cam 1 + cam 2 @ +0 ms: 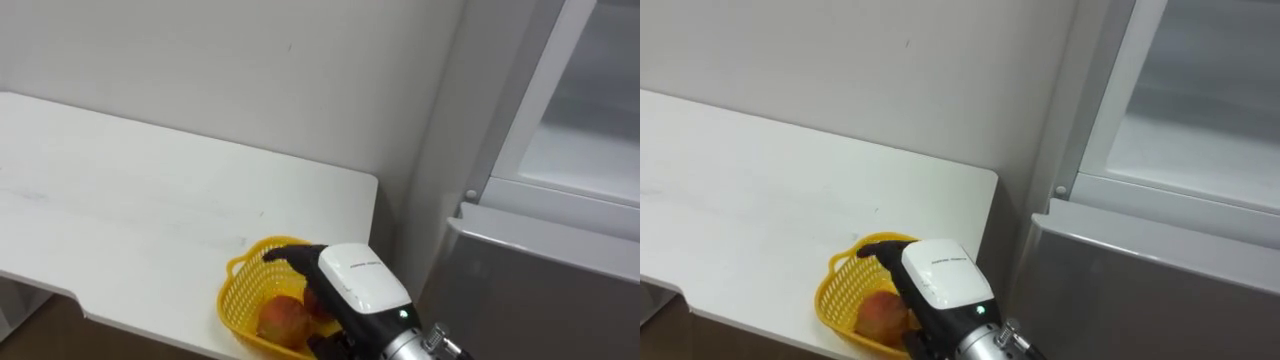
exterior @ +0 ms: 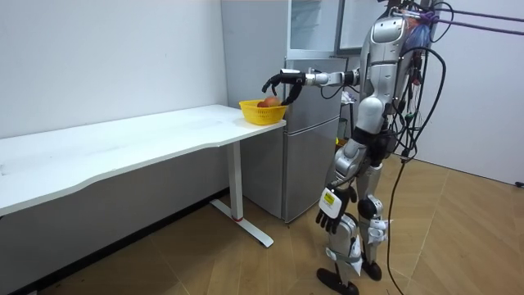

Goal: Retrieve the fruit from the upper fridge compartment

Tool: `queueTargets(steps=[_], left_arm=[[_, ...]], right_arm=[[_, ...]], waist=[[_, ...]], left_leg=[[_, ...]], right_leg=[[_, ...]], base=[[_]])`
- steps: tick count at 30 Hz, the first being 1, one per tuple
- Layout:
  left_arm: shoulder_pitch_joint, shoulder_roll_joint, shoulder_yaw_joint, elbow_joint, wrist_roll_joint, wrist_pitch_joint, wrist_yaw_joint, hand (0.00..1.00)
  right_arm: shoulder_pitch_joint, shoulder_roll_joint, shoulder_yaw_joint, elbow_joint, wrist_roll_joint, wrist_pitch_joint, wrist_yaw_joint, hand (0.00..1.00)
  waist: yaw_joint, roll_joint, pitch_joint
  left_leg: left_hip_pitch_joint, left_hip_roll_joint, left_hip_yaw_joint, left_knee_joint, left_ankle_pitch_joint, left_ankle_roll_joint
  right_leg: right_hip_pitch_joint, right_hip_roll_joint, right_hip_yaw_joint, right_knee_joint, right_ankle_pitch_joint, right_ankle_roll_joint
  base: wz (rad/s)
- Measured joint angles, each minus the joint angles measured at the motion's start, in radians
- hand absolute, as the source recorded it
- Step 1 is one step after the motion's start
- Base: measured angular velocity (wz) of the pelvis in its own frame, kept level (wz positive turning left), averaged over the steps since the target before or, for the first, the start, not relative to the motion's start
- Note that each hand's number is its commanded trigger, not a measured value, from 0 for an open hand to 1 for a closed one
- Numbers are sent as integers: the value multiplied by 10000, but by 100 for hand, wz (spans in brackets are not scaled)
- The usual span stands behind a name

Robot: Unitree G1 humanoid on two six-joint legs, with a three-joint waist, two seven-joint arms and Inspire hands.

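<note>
The yellow basket point(image 1: 237, 292) sits at the end of the white tabletop point(image 1: 150, 225) nearest the fridge, close to the front edge and the rounded corner. The orange-red fruit point(image 1: 284, 318) lies inside it. A narrow strip of wall point(image 1: 250, 70) separates the tabletop's end from the fridge. The rest of the tabletop stretches away bare toward the robot's left.

The right robot hand point(image 1: 355, 280) hovers over the basket, its white back uppermost. From the head, one dark finger arches toward the far rim and the others are tucked behind the hand. The room view looks at the hand from the side: its fingers are spread and loosely hooked above the basket, closed on nothing, with the fruit below them.

To the right, the upper fridge compartment point(image 1: 585, 150) stands open with a pale interior. Its sill lies above the grey lower fridge door point(image 1: 540, 290).

The room view places the robot upright in front of the fridge, with its right arm stretched level toward the tabletop. The left robot hand point(image 2: 330, 211) hangs slack by its thigh. Open wooden floor point(image 2: 458, 238) lies around the robot.
</note>
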Motion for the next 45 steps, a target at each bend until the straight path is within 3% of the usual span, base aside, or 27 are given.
queueTargets(steps=[6, 15, 23, 30, 33, 37, 45], left_arm=[[4, 0, -1, 3, 0, 13, -3, 0], [91, -1, 14, -156, 14, 49, -3, 0], [127, -3, 14, -208, 15, 214, 6, 0], [162, 0, 103, -296, 75, 215, 107, 0], [147, -5, 108, -297, 92, 200, 182, 0], [108, -108, 217, -286, 276, 175, 227, 0], [194, -188, 215, -288, 274, 171, 233, 0]], right_arm=[[0, 3, 21, 3, -7, 3, 0, 0], [0, 1, 21, 4, -25, 80, 0, 0], [1, -16, 23, 5, -7, 94, 0, 0], [1, -15, 11, -4, 0, 93, 0, 0], [1, -10, -47, -89, 49, 50, -1, 0], [1, 66, -578, -398, 239, -54, 0, 0], [1, 74, -1079, -1676, 1136, -275, -118, 0]], waist=[[3, 39, -8], [5, 301, -30], [4, 296, -39], [-73, 169, -127], [-94, 178, -121], [-106, 333, -66], [-214, 677, -175]], left_leg=[[-1, 0, -4, 7, 1, 1], [6, -1, 1, 1, 2, 3], [15, -2, 2, 2, 2, 3], [25, 0, 9, 6, 3, 4], [43, 2, 13, 13, 4, 5], [25, 1, -10, 88, -4, 17], [225, 1, 42, -21, 24, 31]], right_leg=[[0, 0, 6, 1, 0, 0], [-7, 6, 4, -1, -1, 2], [1, 10, 5, 0, -1, 2], [11, 10, 1, -2, -1, 2], [43, 3, 15, -9, -1, 2], [61, 0, 39, -13, -1, 2], [162, -20, 142, -6, -1, 1]], base=[[0], [0], [0], [0], [0], [0], [-1]])
